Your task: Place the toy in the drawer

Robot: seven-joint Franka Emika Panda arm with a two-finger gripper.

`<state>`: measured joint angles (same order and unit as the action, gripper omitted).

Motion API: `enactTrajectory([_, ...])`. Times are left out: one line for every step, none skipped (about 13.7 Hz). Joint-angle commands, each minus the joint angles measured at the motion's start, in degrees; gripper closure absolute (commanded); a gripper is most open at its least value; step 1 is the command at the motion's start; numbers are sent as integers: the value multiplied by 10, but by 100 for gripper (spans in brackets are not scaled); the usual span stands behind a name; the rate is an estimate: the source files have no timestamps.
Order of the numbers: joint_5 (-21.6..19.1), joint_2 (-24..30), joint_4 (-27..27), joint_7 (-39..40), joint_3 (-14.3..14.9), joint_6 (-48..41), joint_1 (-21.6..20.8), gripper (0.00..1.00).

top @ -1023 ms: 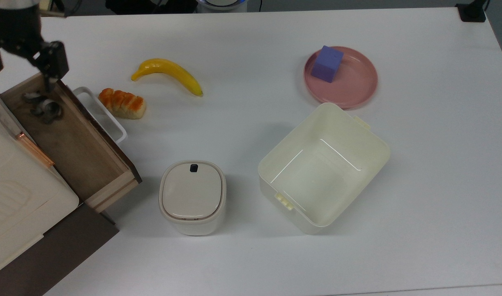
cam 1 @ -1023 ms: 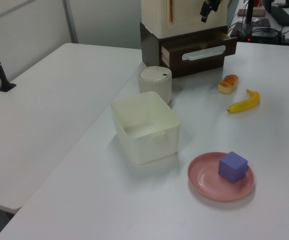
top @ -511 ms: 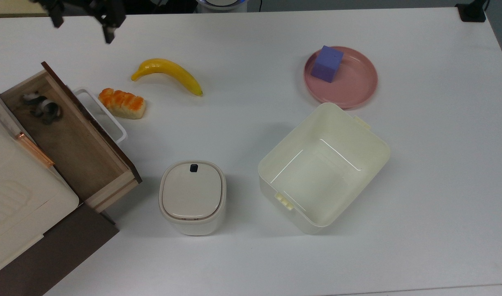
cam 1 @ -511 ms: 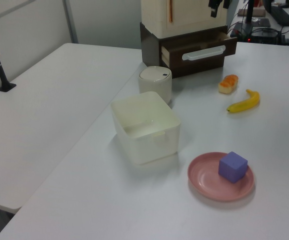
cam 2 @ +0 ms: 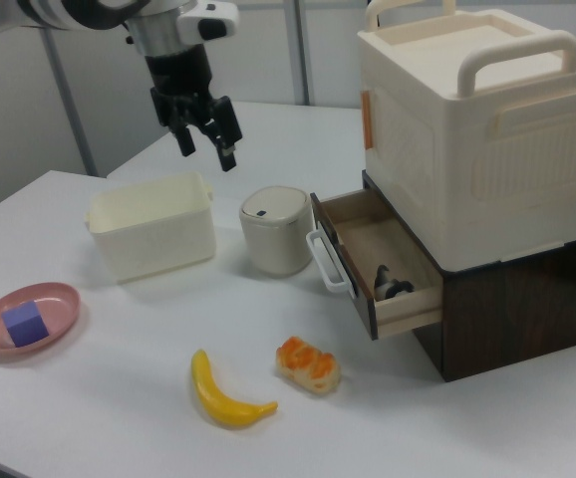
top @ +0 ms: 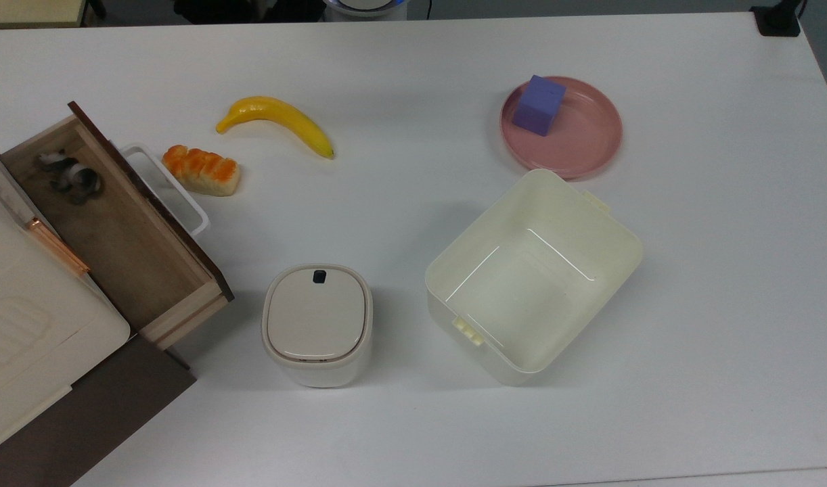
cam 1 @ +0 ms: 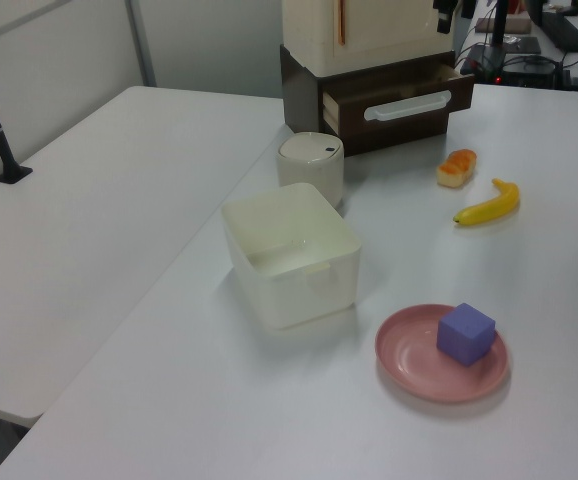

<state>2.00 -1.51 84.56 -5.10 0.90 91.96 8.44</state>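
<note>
At the top view's left edge we see the toy (top: 72, 177) inside the open drawer (top: 143, 250); pincer (cam 2: 205, 139) spread, empty, task looks done.

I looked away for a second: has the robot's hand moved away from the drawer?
Yes. A second ago, in the top view, the hand hung over the drawer; now it is raised clear of it, and the toy lies inside.

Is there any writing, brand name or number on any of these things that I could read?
None: no words, labels or numbers can be read on anything here.
The small lidded bin bears a dark mark on its lid, too small to tell if it is a sign.
</note>
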Motion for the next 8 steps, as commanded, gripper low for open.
enactTrajectory([-10,27,43,-23,2,6,-18,0])
enactTrajectory([-9,26,44,-17,2,5,-19,0])
enactTrajectory([-4,24,45,0,-11,-1,-25,0])
enactTrajectory([-3,24,46,25,-16,-3,-25,0])
enactTrajectory([-3,25,49,48,-16,-10,-25,0])
enactTrajectory([-3,25,46,77,-17,-32,-25,0])
enactTrajectory([-4,27,46,100,-17,-48,-26,0])
enactTrajectory([-7,27,46,102,-17,-64,-33,0])
